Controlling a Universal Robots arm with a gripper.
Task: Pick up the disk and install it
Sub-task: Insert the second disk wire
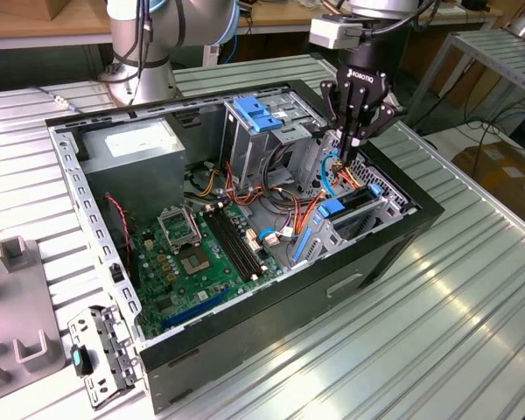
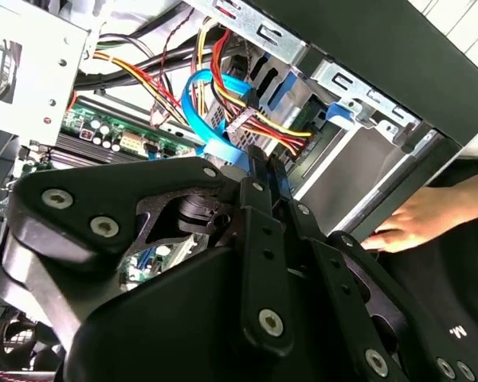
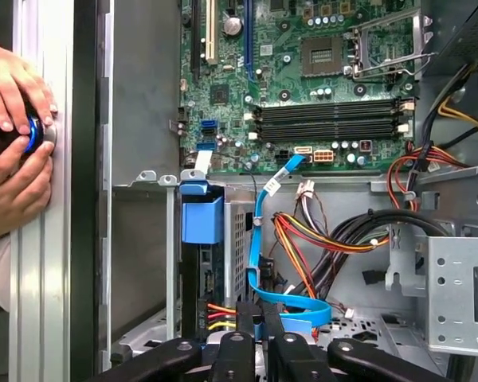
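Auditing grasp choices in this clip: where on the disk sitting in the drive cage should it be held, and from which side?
Likely the blue carrier bracket at the disk's exposed end, coming from the case's open side. The disk appears to sit on edge between metal cage walls, leaving its flat faces covered.

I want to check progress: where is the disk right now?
In the exterior view the disk sits in the drive bay at the case's right end, on the exterior view's right, directly below the gripper and beside the orange and blue cables.
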